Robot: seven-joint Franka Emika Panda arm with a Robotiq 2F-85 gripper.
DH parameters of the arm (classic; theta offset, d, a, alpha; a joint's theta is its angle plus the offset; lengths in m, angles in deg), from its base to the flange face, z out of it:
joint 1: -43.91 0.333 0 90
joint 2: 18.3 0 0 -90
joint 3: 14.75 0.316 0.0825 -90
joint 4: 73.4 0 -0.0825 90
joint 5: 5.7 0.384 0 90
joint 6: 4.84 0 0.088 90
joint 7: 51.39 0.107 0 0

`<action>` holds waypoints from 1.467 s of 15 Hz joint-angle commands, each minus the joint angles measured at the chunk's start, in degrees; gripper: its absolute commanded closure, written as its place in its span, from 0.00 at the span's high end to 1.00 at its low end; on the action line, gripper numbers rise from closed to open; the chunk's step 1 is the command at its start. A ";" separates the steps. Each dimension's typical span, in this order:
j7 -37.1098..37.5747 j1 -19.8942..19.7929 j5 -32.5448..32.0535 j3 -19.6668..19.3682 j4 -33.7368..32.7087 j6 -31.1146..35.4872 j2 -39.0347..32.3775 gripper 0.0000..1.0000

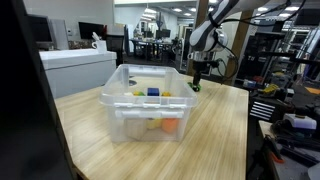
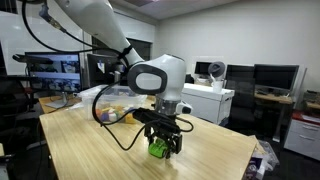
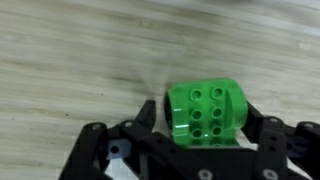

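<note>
On the wooden table (image 3: pixel 60 60), near the clear plastic bin (image 1: pixel 130 118), a green holed block (image 3: pixel 207 108) is bracketed between the fingers of the gripper (image 3: pixel 203 118). It is not yet clamped.

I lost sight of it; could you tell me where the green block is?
The green block lies on the table between the gripper's fingers, centre-right in the wrist view, near the clear bin.
</note>
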 commanded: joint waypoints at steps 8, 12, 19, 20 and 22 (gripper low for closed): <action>0.31 -0.08 -0.41 0.66 -0.22 -0.51 4.36 0.42; 0.15 1.35 1.10 2.35 -1.80 -1.80 8.69 0.42; -3.32 7.51 6.16 7.05 -0.10 0.81 18.96 0.42; -4.22 8.52 7.47 7.65 0.25 0.79 20.40 0.42; -7.39 10.69 10.50 8.58 1.80 0.22 23.81 0.42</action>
